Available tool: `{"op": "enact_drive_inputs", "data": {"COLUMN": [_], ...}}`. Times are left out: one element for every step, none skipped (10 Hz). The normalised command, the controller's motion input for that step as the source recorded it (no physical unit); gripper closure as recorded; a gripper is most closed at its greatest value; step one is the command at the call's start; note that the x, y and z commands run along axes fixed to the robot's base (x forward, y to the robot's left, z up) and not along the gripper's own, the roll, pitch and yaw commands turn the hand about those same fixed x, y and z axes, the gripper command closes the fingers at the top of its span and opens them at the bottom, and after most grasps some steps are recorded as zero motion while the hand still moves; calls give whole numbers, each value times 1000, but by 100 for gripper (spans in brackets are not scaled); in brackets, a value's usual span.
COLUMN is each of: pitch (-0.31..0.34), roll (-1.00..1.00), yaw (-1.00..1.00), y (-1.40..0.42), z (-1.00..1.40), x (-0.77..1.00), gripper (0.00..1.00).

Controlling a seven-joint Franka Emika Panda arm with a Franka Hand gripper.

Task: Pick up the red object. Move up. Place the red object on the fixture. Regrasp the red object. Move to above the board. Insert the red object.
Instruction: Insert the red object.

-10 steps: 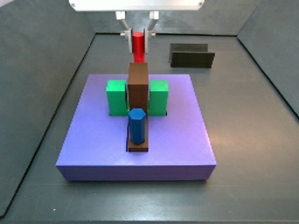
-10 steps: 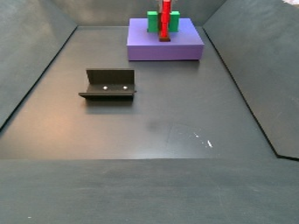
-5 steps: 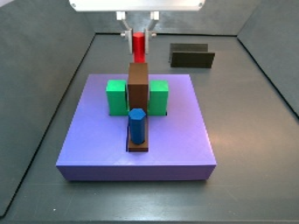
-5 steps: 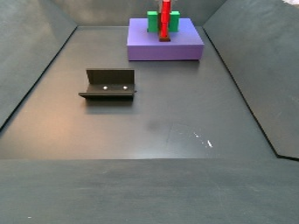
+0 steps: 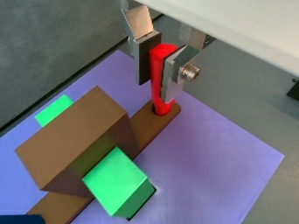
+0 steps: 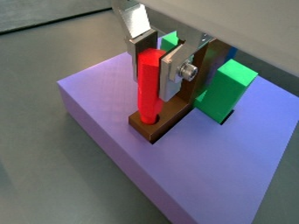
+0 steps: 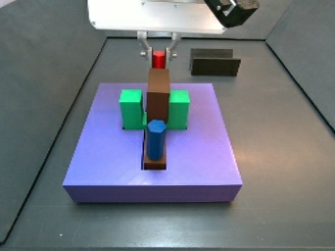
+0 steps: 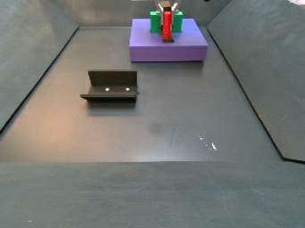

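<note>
The red object (image 5: 160,83) is a short red peg standing upright with its lower end in a hole of the brown strip on the purple board (image 5: 228,171). It also shows in the wrist view (image 6: 149,87) and in both side views (image 7: 159,60) (image 8: 168,18). My gripper (image 5: 158,77) (image 6: 156,74) is shut on the peg's upper part, a finger on each side, just behind the brown upright slab (image 7: 156,96). The fixture (image 7: 214,64) (image 8: 110,85) stands on the floor, apart from the board.
On the board (image 7: 197,147) are green blocks (image 7: 131,108) (image 5: 117,179) on either side of the slab, and a blue peg (image 7: 153,140) in the brown strip near the front. Grey walls enclose the floor.
My gripper has come straight down with the red peg. The peg's lower end now sits in the hole of the brown strip behind the slab.
</note>
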Motion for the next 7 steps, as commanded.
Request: {"op": "enact_drive_inputs", "data": {"pitch": [169,119,111,121,106,101,127], "roll": [184,223,239,186,80,0,0], "yaw": [0,209,180,51,0,-3,0], "y": [-86,-377,-403,-157,191,343,151], "z": [-731,-600,-411,-514,-854,-1000,-703], "x": [200,0,14,197,177,180,86], "gripper": [100,100,100,100,100,100,100]}}
